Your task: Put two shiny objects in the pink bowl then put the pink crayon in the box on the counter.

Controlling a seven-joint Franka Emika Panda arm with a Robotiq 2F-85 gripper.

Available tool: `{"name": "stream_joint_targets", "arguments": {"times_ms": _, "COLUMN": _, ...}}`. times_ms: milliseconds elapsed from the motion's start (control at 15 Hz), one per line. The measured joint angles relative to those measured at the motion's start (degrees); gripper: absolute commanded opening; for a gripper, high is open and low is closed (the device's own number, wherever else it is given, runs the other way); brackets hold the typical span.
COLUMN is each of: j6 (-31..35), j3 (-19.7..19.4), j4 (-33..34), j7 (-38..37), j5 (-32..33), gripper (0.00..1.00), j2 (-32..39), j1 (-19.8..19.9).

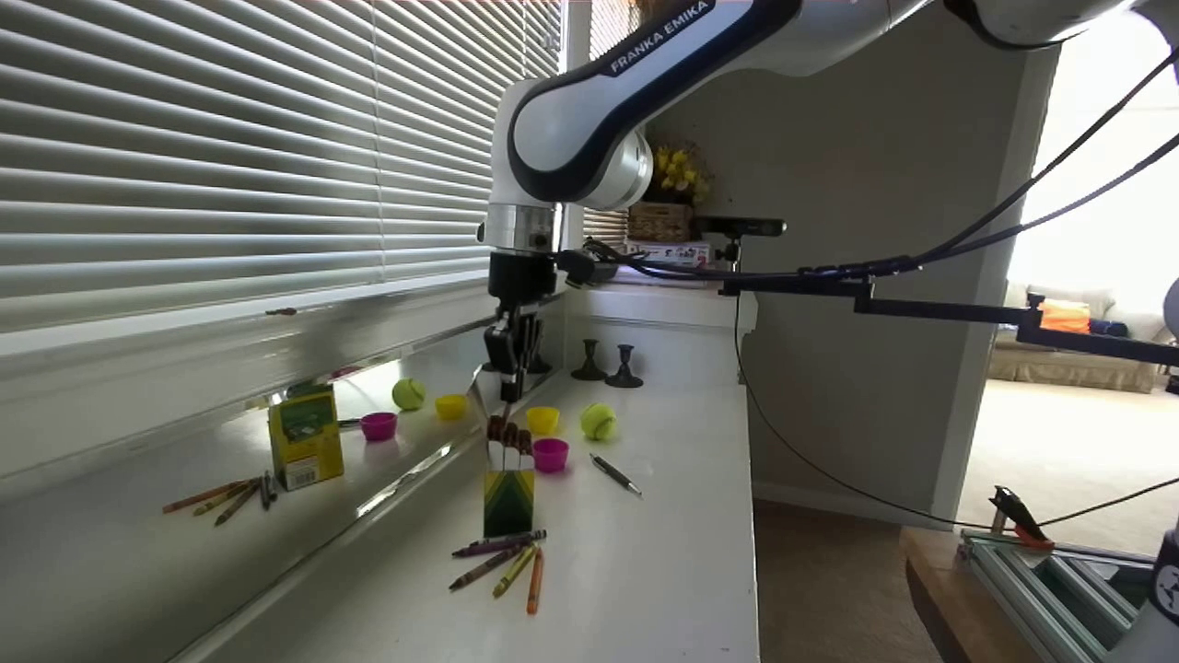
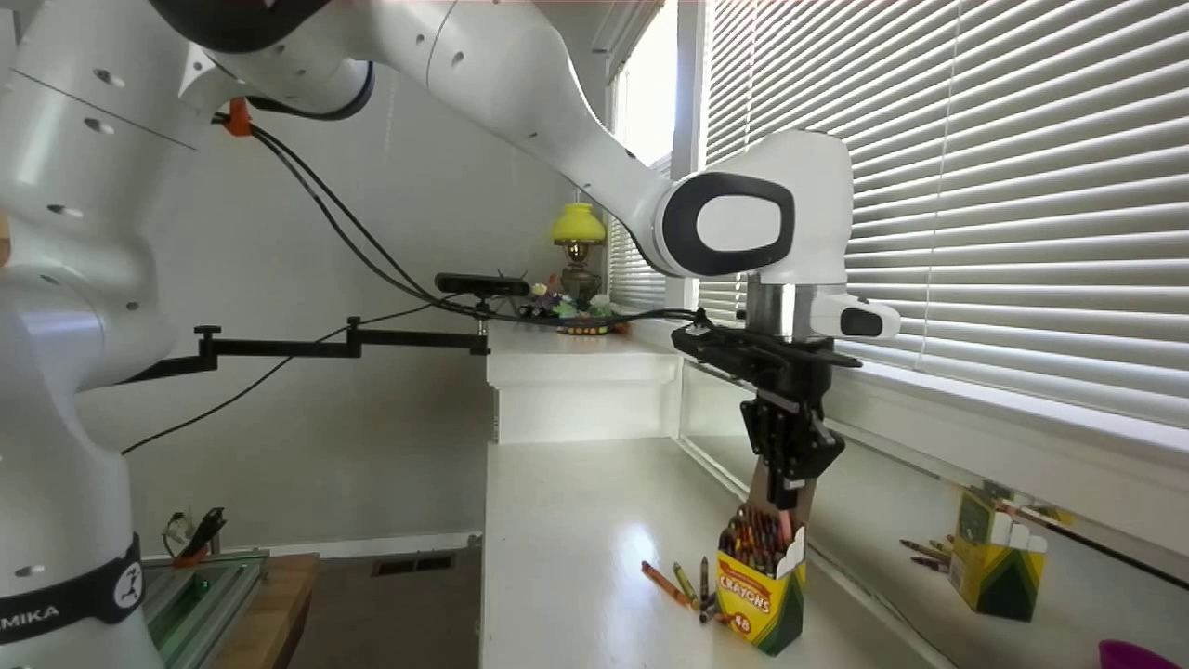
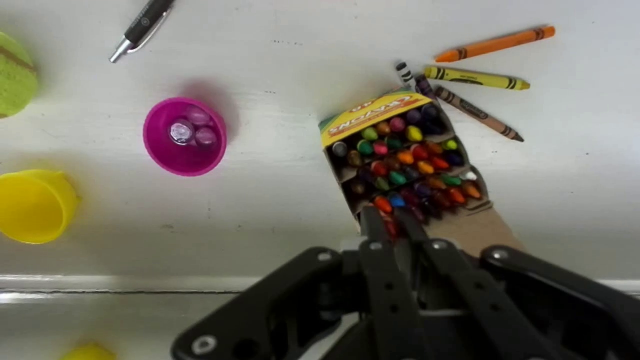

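The box, a yellow-green crayon carton, stands upright and open on the counter in both exterior views [image 1: 508, 505] [image 2: 754, 599] and the wrist view [image 3: 371, 119]. It is full of crayons. My gripper [image 2: 786, 494] points straight down just above its back edge, by the raised lid flap; it also shows in the wrist view [image 3: 389, 212]. The fingers are close together around the pink crayon [image 2: 787, 526], whose lower part is inside the box. The pink bowl [image 1: 551, 457] stands near the box; in the wrist view the bowl [image 3: 185, 162] holds shiny glass pieces [image 3: 181, 131].
Loose crayons [image 3: 477, 78] lie beside the box. A yellow cup [image 3: 35, 206], a tennis ball [image 1: 598, 422] and a pen [image 1: 615, 474] are near the bowl. Two candlesticks [image 1: 624, 368] stand farther along. A mirrored panel [image 1: 221, 534] runs along the counter's window side.
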State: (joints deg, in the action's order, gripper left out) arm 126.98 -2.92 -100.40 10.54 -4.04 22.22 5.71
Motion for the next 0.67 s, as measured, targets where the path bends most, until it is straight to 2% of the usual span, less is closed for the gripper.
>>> {"name": "stream_joint_targets", "arguments": {"times_ms": 667, "j6": 0.7, "j3": -0.1, "j4": 0.1, "j7": 1.1, "j5": 0.4, "gripper": 0.03, "j2": 2.0, "j1": 0.2}}
